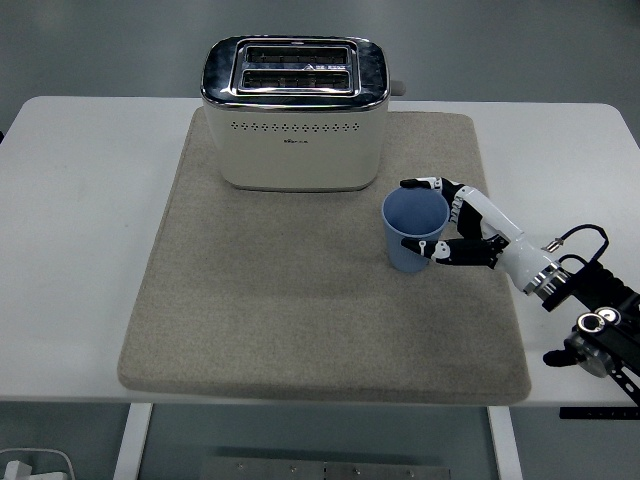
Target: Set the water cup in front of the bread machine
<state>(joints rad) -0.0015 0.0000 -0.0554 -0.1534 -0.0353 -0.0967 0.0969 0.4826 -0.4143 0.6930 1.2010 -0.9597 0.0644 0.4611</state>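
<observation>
Head view shows my right hand [452,222] wrapped around the blue cup [413,231], just right of the toaster's [294,112] front corner, and I worry a quick push could tip it on the soft mat [270,300].

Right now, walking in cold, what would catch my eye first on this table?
Probably the black-and-white robot hand reaching in from the right, its fingers wrapped around a blue cup standing on the grey mat. Behind it, at the mat's far edge, sits a shiny cream toaster with two empty slots.
</observation>
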